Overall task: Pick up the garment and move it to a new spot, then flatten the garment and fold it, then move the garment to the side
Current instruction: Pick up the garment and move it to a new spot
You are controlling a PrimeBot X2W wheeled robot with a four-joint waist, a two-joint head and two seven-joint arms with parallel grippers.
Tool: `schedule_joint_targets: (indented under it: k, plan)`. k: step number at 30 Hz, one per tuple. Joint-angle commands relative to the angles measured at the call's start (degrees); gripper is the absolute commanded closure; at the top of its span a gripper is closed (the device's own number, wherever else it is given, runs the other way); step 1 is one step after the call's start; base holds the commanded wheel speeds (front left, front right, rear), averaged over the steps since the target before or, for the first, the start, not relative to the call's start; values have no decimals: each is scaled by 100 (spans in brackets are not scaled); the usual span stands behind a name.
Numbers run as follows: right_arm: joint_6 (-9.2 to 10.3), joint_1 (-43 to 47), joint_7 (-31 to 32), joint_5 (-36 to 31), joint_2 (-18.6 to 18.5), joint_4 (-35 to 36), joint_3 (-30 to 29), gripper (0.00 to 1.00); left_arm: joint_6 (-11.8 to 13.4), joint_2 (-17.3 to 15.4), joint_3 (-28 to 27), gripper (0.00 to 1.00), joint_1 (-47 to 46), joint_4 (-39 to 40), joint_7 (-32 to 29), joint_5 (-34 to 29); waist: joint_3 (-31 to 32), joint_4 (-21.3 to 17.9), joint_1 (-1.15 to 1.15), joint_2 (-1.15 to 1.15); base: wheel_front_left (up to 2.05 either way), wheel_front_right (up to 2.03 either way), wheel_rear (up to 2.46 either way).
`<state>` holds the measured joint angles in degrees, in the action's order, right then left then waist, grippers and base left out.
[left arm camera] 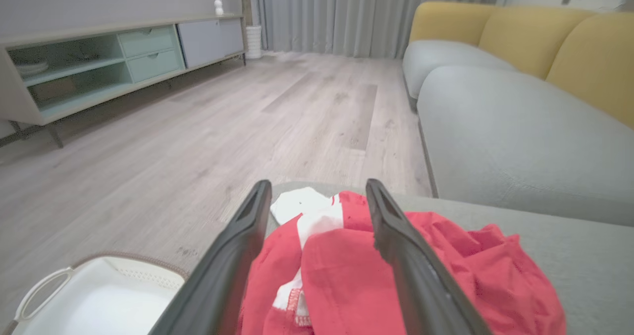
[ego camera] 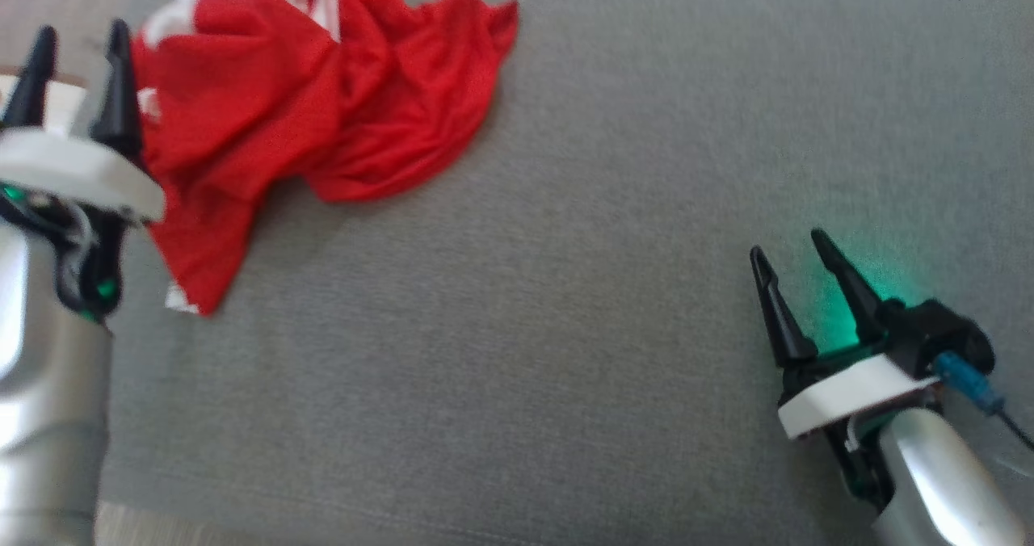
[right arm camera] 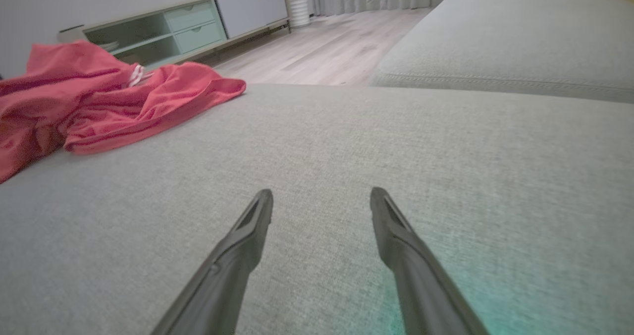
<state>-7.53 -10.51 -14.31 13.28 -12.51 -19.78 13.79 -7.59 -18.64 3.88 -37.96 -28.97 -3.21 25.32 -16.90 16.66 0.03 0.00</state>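
A crumpled red garment (ego camera: 323, 102) with white trim lies upper left on a grey cushion (ego camera: 565, 304). The left gripper (ego camera: 81, 31), fingers wide and empty, is at the garment's left edge. The right gripper (ego camera: 787, 243), also wide and empty, is lower right, well apart.

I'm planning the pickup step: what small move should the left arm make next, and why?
Probably lower the open left gripper onto the crumpled red garment and close: its fingers frame the cloth, nothing is held, and the open right gripper sits far off over grey cushion.
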Motion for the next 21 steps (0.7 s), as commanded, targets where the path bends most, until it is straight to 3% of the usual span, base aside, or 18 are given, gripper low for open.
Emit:
schedule_joint_targets:
  k: [1,13,14,15,16,21]
  plan:
    - [4,-101,-69,-44,-97,205,140,0,11,-335,-137,0,-262,18,-77,69,-418,-304,-3,0,0,0,0]
    - [4,-152,-69,-46,-339,330,276,0,11,-543,719,0,-1005,-1613,-903,580,-731,-595,-3,0,0,0,0]
    - [4,-157,-69,-45,-325,317,306,0,11,-566,767,17,-1023,-1720,-887,583,-702,-611,-3,0,0,0,0]
    - [4,-164,-69,-37,-313,308,334,0,10,-589,823,51,-1046,-1818,-858,559,-675,-621,-3,0,0,0,0]
    - [4,-169,-69,-22,-298,300,354,0,10,-591,905,100,-1056,-1898,-849,549,-637,-629,-3,0,0,0,0]
    - [4,-169,-69,48,-220,246,439,0,10,-665,1245,100,-1108,-1958,-769,852,-353,-676,-3,0,0,0,0]
